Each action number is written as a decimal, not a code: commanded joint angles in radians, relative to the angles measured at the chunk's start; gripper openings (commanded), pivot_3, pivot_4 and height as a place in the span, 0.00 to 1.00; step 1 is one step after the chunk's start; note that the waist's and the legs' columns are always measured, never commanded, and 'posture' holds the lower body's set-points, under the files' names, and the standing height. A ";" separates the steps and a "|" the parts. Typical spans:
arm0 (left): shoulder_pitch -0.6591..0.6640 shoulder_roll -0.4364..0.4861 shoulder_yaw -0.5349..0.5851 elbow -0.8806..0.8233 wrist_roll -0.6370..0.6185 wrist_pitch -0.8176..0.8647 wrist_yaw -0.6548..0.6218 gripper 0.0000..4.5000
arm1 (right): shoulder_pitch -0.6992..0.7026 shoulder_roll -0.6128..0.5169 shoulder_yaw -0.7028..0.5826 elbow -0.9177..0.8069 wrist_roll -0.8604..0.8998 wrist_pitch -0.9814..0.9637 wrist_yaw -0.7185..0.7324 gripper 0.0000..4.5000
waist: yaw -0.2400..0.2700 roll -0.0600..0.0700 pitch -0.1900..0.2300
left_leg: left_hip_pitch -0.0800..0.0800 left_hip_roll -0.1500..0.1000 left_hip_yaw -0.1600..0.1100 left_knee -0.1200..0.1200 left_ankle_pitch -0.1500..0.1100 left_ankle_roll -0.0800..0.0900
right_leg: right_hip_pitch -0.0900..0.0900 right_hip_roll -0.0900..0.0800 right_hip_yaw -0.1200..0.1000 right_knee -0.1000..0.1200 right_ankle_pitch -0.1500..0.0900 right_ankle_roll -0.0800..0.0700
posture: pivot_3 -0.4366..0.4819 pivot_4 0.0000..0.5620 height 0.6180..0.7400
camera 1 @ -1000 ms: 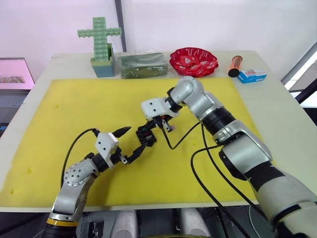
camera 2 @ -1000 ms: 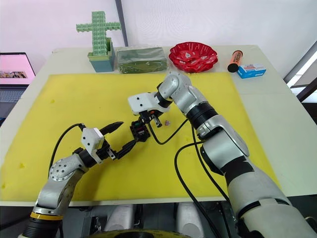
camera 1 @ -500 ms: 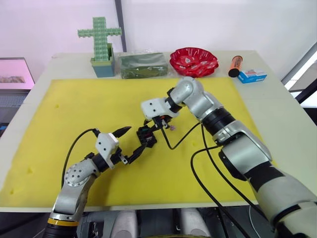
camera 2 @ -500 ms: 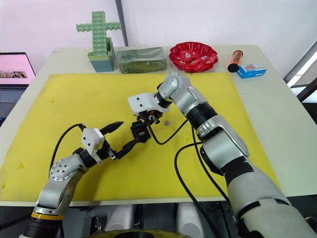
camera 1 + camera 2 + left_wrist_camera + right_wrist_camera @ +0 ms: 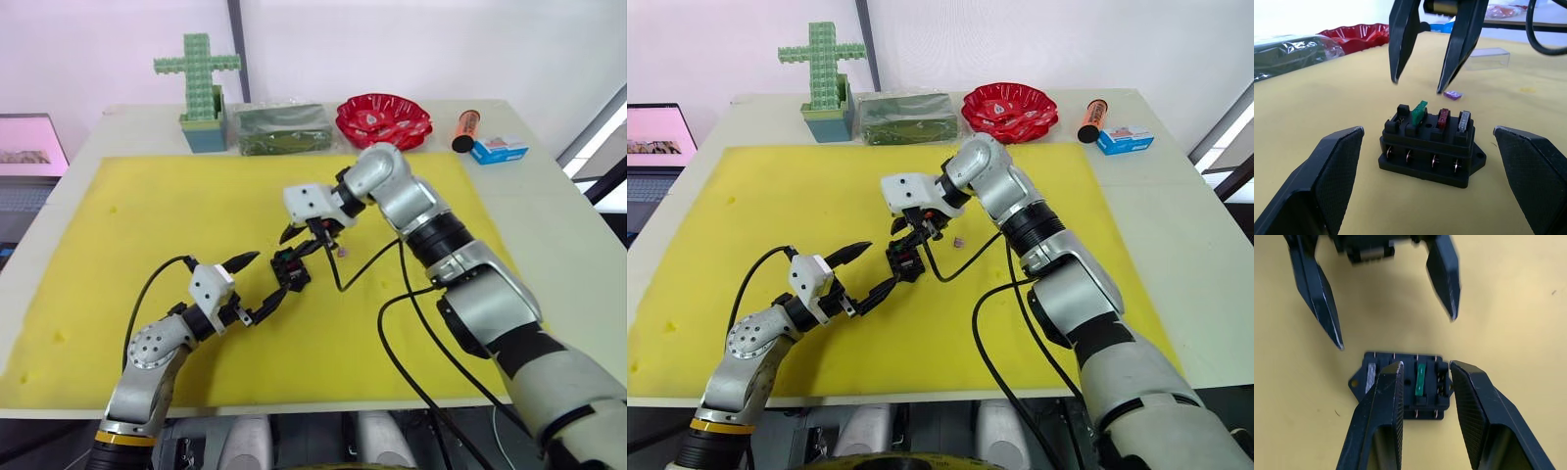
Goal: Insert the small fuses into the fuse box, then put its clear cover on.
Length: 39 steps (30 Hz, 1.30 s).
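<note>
Since the earlier frames the right hand (image 5: pixel 917 227) has lifted off the fuse box (image 5: pixel 904 258) and now hangs just above it, fingers spread a little and holding nothing; box and left hand have not shifted. Taking the fuse box as reference, and working left to right: the left hand (image 5: pixel 858 270) sits on the robot's-left side of the box, low over the yellow mat (image 5: pixel 774 211), fingers wide apart and reaching toward the box without closing on it, empty. Fuse box lies flat on the mat about mid-mat. In the left wrist view three fuses stand in its top slots: the green fuse (image 5: pixel 1419 111), standing taller than the others, then the red fuse (image 5: pixel 1443 118), then the grey fuse (image 5: pixel 1464 120). One slot at the end next to the green fuse looks unfilled. The purple fuse (image 5: pixel 958 242) lies loose on the mat just to the right of the box. The clear cover (image 5: pixel 1488 58) rests on the mat beyond the purple fuse, apart from the box.
</note>
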 commanded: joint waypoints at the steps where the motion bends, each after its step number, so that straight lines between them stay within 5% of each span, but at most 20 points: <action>1: -0.007 0.001 0.001 -0.007 -0.004 -0.026 -0.008 1.00 | 0.011 -0.013 -0.049 -0.077 0.042 0.032 -0.020 0.36 | -0.001 0.000 0.000 | 0.000 0.000 0.000 0.000 0.000 0.000 | 0.000 0.000 0.000 0.000 0.000 0.000 | 0.48 0.27 1.00; 5: -0.012 0.001 0.002 -0.002 -0.005 -0.028 -0.013 1.00 | 0.045 -0.025 -0.062 -0.118 0.055 0.035 -0.047 0.36 | -0.001 0.000 0.000 | 0.000 0.000 0.000 0.000 0.000 0.000 | 0.000 0.000 0.000 0.000 0.000 0.000 | 0.48 0.27 1.00; 11: -0.013 0.004 0.003 0.002 -0.006 -0.031 -0.025 1.00 | 0.134 -0.048 -0.054 -0.198 0.055 0.028 -0.091 0.00 | 0.000 0.000 0.000 | 0.000 0.000 0.000 0.000 0.000 0.000 | 0.000 0.000 0.000 0.000 0.000 0.000 | 0.48 0.27 1.00; 39: -0.019 0.005 0.004 -0.014 -0.003 -0.009 -0.012 1.00 | 0.133 -0.018 -0.012 -0.032 0.004 -0.051 -0.181 0.00 | 0.000 0.000 0.000 | 0.000 0.000 0.000 0.000 0.000 0.000 | 0.000 0.000 0.000 0.000 0.000 0.000 | 0.48 0.27 1.00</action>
